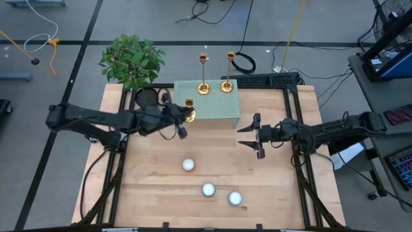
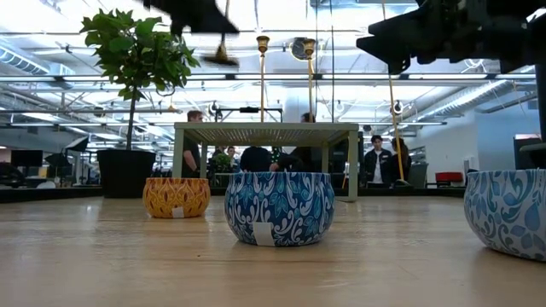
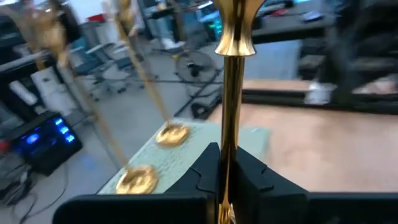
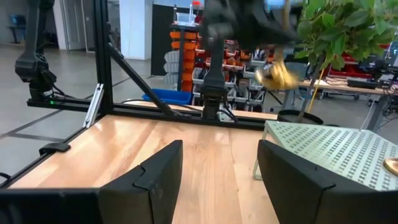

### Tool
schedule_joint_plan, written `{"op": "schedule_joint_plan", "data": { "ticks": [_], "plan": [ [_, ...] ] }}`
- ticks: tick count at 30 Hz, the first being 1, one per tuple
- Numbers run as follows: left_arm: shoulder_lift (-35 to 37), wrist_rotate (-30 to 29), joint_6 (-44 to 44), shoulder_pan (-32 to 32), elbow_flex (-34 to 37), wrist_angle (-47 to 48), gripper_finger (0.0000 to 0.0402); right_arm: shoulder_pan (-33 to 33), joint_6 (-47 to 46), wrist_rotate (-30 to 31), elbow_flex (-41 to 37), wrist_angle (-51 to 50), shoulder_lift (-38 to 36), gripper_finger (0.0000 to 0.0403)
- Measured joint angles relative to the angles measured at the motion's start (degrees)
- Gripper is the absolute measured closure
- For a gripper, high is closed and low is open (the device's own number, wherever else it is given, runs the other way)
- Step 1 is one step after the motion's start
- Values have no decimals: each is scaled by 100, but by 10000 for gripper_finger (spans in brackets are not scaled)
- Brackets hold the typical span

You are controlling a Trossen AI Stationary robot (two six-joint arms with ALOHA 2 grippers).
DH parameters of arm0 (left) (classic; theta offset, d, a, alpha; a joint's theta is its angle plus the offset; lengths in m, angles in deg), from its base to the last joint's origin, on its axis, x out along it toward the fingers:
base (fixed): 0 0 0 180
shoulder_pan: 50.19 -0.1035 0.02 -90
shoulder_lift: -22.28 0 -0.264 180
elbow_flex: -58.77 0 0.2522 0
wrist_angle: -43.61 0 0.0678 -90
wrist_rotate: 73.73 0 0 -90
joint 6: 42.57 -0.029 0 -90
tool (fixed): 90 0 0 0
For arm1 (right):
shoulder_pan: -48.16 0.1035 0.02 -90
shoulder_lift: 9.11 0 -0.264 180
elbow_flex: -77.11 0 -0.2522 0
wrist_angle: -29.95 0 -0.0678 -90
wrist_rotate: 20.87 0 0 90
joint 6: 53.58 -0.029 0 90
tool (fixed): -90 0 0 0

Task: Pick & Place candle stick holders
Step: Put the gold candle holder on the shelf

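Note:
Two gold candle stick holders stand by their round bases on the far part of the pale green perforated stand. My left gripper is shut on the third holder, carried above the stand's near left corner. In the left wrist view its thin stem rises between my fingers. My right gripper is open and empty, above the table right of the stand's near right corner. My left gripper pinches the holder's thin stem between its two fingers, which lie across the stem. The holder is lifted clear, above the stand's near left corner. In the low view its round base hangs in the air above the stand top.
Three tealight candles in patterned tins sit on the near half of the wooden table. A potted plant stands at the far left corner. Black frame rails run along the table's sides.

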Motion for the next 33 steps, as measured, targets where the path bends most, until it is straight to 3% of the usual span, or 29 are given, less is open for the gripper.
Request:
{"op": "schedule_joint_plan", "data": {
  "ticks": [5,10,18,22,28,33],
  "plan": [
    [-297,-61,109,-636,1023,-2168,390,0,1,-2,0,89,1,202],
    [-777,-64,195,-1184,1243,-2962,382,0,4,-2,0,88,1,202],
    [-1353,-60,172,-1813,1232,-3441,389,0,4,-2,0,86,4,202],
    [-1460,-59,286,-2059,1230,-3420,375,0,4,-2,0,86,4,202],
    [-1469,13,288,-2347,1232,-3413,390,0,4,-2,0,84,4,202],
    [-1466,63,341,-2536,1230,-3418,365,0,4,-2,0,78,4,202]
  ]
}}
